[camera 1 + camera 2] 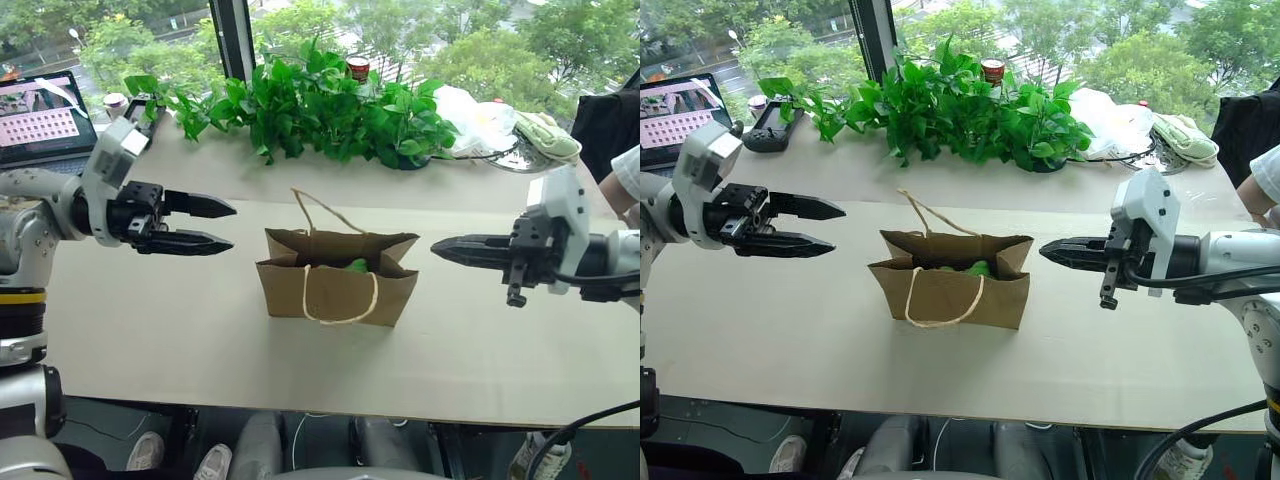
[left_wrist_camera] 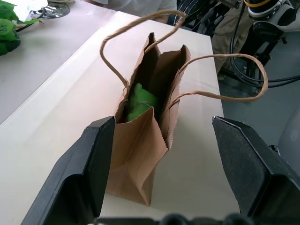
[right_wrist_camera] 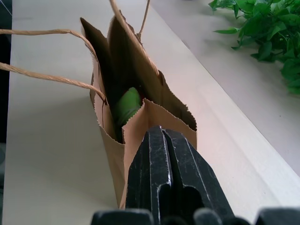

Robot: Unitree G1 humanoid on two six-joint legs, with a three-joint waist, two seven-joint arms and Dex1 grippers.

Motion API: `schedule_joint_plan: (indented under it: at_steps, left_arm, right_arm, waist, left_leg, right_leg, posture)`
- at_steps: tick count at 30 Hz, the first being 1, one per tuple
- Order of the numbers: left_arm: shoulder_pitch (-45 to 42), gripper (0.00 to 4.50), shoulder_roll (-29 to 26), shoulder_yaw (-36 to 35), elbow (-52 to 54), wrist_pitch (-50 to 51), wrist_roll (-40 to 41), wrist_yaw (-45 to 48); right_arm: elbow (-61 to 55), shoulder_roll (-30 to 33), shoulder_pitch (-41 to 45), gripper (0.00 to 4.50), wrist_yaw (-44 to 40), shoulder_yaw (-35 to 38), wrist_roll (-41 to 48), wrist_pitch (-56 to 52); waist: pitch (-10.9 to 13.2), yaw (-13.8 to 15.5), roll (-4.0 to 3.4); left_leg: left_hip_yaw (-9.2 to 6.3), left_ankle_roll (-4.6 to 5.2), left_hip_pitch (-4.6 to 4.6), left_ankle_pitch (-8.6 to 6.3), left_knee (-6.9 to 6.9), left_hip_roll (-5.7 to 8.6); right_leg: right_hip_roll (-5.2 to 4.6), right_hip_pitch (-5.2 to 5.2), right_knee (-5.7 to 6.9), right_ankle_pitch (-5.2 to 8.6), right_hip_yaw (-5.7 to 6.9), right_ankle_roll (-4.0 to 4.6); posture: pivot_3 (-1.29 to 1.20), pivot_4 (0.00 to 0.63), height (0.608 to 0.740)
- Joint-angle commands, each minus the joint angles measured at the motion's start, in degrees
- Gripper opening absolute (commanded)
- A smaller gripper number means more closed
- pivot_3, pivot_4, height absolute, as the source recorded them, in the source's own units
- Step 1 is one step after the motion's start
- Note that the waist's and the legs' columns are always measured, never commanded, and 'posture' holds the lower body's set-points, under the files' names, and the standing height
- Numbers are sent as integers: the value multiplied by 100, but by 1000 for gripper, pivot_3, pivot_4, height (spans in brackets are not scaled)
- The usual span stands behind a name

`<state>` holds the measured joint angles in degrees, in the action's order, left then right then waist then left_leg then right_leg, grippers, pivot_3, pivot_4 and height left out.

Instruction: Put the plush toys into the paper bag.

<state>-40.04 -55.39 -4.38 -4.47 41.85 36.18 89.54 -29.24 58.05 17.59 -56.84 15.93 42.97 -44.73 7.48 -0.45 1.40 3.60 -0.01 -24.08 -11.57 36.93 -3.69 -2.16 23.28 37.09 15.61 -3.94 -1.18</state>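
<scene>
On the tabletop (image 1: 150, 330): paper bag (image 1: 338, 290) stands upright, mouth open.
Inside the bag: green plush toy (image 2: 139, 101) — partly visible below the rim.
Left of the bag: left pincer (image 1: 228, 225) — fingers partly open, empty, apart from the bag.
Right of the bag: right pincer (image 1: 437, 246) — fingers pressed together, empty.
Behind the bag: leafy plants (image 1: 320, 105).

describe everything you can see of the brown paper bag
The plain brown kraft paper bag stands upright and open on the pale tabletop, between the two grippers, neither touching it. Its top edge is zigzag cut and its side folds crease inward. Two thin tan string loop handles are attached: one hangs down the near face, the other arches up behind. A bright green plush toy sits inside.
</scene>
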Motion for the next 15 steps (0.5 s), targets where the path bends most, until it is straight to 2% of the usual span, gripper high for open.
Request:
schedule_joint_plan:
  at_steps: [1, 15]
  left_arm:
    - [34, 3527, -2, -190, 147, -47, 153, -56]
    - [-39, 3527, 129, -141, -10, -363, 62, -89]
  right_arm:
    - [-67, 115, 156, 0, 25, 175, 140, -24]
    - [-11, 96, 184, 0, 88, 32, 119, 29]
  waist:
    - [0, -4, 0]
    - [0, -21, 0]
  left_leg:
    - [0, 1, 0, 0, 0, 0]
    - [0, 1, 0, -1, -1, -1]
  right_leg:
    - [0, 0, 1, 1, 0, 1]
    - [0, 1, 3, 3, 0, 4]
  posture:
    - [0, 150, 713]
    - [0, 150, 713]
